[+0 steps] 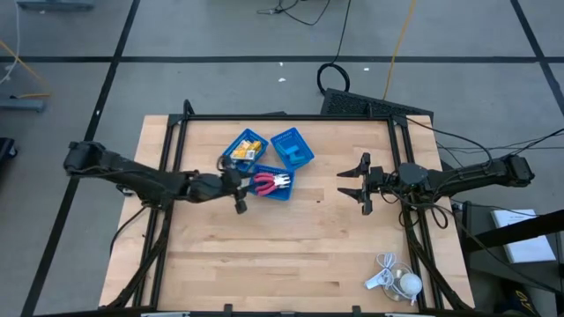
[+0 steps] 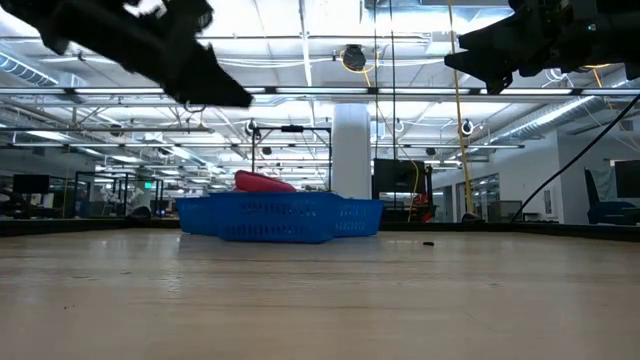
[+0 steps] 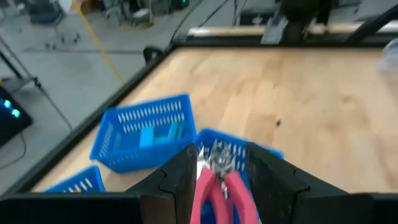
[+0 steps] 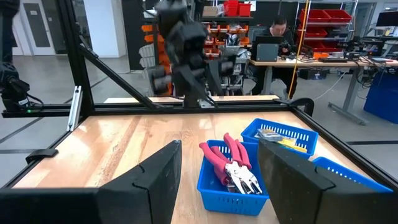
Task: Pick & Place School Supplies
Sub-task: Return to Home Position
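Three blue trays stand together at the table's far middle. One holds yellow packets, one holds light-blue pieces, and the nearest holds red-handled pliers, which stick up above its rim. My left gripper hangs open just left of and above the pliers tray. Its fingers frame the pliers in the left wrist view, but it stands clear of them in the right wrist view. My right gripper waits open, raised, to the right of the trays.
A white corded gadget lies at the near right corner. A small dark speck sits between the trays and my right gripper. Bare wood stretches across the near half of the table. A black frame borders the far edge.
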You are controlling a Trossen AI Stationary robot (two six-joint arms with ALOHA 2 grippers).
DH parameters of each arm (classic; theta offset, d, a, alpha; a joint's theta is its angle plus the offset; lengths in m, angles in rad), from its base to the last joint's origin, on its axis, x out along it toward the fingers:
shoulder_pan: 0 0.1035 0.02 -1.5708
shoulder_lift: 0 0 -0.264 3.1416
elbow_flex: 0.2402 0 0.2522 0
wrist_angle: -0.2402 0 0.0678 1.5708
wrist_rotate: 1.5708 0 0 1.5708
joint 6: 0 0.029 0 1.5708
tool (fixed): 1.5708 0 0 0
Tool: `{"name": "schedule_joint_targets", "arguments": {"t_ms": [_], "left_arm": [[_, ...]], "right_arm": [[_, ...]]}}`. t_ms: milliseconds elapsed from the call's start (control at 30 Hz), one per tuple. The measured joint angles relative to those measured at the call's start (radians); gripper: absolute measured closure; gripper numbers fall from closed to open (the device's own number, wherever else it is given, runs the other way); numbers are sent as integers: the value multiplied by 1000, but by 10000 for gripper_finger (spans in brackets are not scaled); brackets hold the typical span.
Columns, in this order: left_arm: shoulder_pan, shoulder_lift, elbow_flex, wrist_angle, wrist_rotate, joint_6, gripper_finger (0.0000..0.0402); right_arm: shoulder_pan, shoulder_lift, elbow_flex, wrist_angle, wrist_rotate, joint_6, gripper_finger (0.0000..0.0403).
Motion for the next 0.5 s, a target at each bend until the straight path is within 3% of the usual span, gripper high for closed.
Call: {"name": "schedule_joint_targets", "arguments": {"t_ms": [267,500], "left_arm": [[-36,-307,0,-200,-2,32,261],[-38,-585,0,-426,-3,-67,261]], "right_arm": [[0,0,0,-4,0,0,202],[0,0,0,-5,0,-2,202]]}}
